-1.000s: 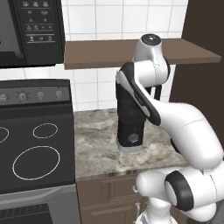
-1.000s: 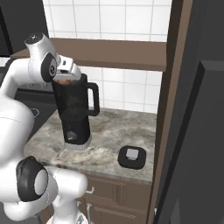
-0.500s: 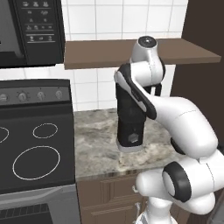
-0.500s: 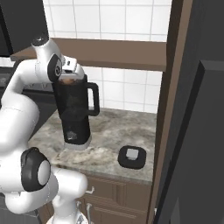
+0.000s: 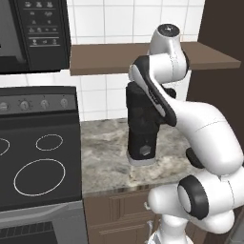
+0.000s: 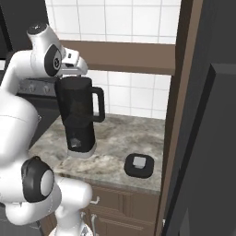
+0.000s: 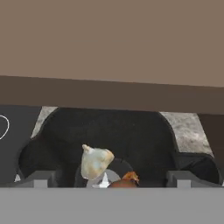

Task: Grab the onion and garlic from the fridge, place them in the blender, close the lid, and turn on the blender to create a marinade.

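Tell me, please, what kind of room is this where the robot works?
It looks like a home kitchen. A black stove with ring burners stands beside a stone-patterned counter, a blender stands on that counter, and white wall tiles run behind a brown shelf.

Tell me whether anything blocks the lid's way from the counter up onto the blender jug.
Nothing on the counter lies between the lid and the blender. Only the hand hangs right over the jug's open mouth, where the garlic and onion already lie.
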{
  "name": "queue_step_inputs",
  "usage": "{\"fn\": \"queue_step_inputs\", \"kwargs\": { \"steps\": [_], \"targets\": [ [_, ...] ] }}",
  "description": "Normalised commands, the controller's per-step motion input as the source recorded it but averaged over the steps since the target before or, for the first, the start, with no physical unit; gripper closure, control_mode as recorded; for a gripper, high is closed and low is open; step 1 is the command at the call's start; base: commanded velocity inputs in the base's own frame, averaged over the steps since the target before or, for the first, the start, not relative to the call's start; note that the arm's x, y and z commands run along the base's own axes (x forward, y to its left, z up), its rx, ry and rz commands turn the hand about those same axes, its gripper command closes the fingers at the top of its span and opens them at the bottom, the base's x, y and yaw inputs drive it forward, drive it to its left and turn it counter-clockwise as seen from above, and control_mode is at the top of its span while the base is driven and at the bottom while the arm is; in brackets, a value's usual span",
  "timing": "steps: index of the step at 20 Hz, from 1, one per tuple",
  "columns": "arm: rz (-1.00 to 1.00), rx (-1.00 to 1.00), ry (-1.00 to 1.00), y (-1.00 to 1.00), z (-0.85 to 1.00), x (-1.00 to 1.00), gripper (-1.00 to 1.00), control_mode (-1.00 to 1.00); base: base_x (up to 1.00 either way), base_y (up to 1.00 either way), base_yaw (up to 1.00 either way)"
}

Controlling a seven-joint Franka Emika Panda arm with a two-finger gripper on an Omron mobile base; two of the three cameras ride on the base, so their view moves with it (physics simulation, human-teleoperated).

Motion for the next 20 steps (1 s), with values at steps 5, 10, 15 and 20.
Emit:
{"fn": "queue_step_inputs", "kwargs": {
  "steps": [5, 10, 15, 20],
  "targets": [
    [-0.02, 0.0, 0.03, -0.94, 0.05, -1.0, -1.0, -1.0, 0.0, 0.0, 0.0],
    [0.0, 0.0, 0.1, -1.0, -0.41, -1.0, -1.0, -1.0, 0.0, 0.0, 0.0],
    [0.0, 0.0, 0.19, -0.97, -0.92, -0.75, -1.0, -1.0, 0.0, 0.0, 0.0],
    [0.0, 0.0, 0.38, -0.62, -0.99, -0.1, -1.0, -1.0, 0.0, 0.0, 0.0]
  ]
}}
